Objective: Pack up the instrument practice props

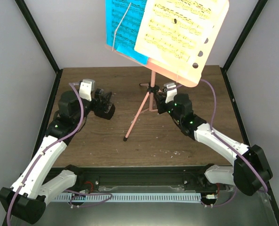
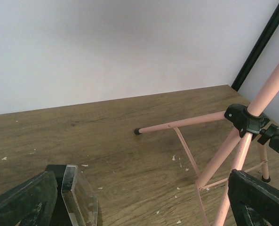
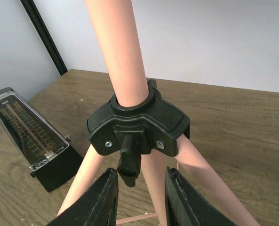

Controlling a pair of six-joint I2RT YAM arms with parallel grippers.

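Note:
The pink tripod music stand [image 1: 138,114] stands mid-table. Its desk [image 1: 199,71] carries a cyan page [image 1: 123,26] and a pale-yellow page [image 1: 181,28]. My right gripper [image 3: 139,178] is open. Its jaws stand on either side of the black knob [image 3: 130,162] under the stand's black hub [image 3: 139,123], also seen in the top view [image 1: 160,101]. The black pyramid metronome [image 3: 31,139] stands left of the stand. My left gripper [image 2: 141,179] is wide open, with the metronome's clear face [image 2: 78,193] just inside its left finger [image 2: 21,202]. I cannot tell whether they touch.
Grey walls and black frame posts [image 1: 38,35] close in the wooden table [image 1: 92,141] on three sides. A black rail [image 1: 144,178] runs along the near edge. The stand's legs [image 2: 181,123] spread between the two grippers. Small white crumbs lie on the wood.

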